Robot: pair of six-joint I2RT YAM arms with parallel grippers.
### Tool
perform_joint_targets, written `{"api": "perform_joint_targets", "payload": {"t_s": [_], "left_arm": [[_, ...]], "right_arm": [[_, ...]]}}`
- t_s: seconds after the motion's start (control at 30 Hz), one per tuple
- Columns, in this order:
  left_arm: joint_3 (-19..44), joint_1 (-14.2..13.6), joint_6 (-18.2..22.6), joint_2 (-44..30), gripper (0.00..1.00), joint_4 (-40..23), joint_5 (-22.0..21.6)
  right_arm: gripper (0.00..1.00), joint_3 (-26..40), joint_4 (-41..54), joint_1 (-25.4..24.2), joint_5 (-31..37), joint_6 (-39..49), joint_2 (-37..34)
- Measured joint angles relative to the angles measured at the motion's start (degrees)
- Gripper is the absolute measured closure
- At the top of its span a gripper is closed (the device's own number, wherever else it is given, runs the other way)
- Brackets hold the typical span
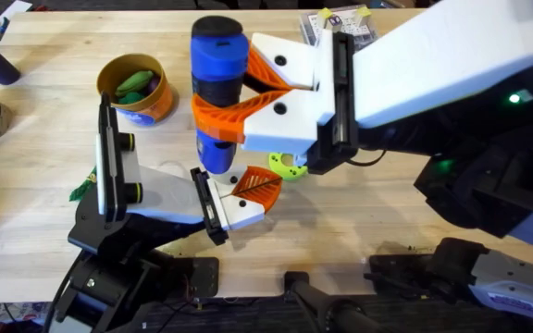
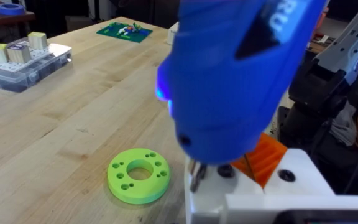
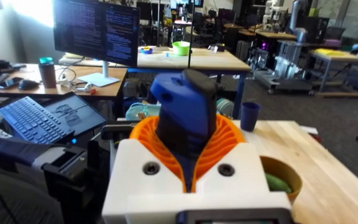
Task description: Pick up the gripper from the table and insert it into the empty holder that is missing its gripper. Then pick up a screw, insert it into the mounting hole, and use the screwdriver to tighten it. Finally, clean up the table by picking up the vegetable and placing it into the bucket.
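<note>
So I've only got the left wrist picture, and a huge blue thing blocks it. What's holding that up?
Observer: The right pincer. Overhead, it clamps the blue screwdriver from both sides and holds it upright, tip down.
Operator: And is there a vegetable lying around somewhere? I just see a green ring.
Observer: Yes, a green vegetable lies inside the orange bucket, on the side of the screwdriver away from your ring.
</note>
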State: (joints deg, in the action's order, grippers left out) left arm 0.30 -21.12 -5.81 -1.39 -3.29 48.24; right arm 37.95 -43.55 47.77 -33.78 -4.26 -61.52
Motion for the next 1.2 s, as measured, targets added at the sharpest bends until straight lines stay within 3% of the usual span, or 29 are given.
{"api": "perform_joint_targets", "payload": {"t_s": [0.33, 0.87, 1.2], "left_arm": [[0.0, 0.0, -0.3, 0.0, 0.985, -0.4, 0.0], [0.0, 0.0, -0.4, 0.0, 0.985, -0.4, 0.0], [0.0, 0.0, -0.4, 0.0, 0.985, -0.4, 0.0]], "right_arm": [[0.965, -0.5, -5.3, 0.1, -0.3, 0.0, -0.4], [0.965, -0.5, -5.3, -0.5, -0.6, -1.8, 4.7], [0.964, -0.6, 3.1, -2.2, -0.6, -2.5, 6.5]]}}
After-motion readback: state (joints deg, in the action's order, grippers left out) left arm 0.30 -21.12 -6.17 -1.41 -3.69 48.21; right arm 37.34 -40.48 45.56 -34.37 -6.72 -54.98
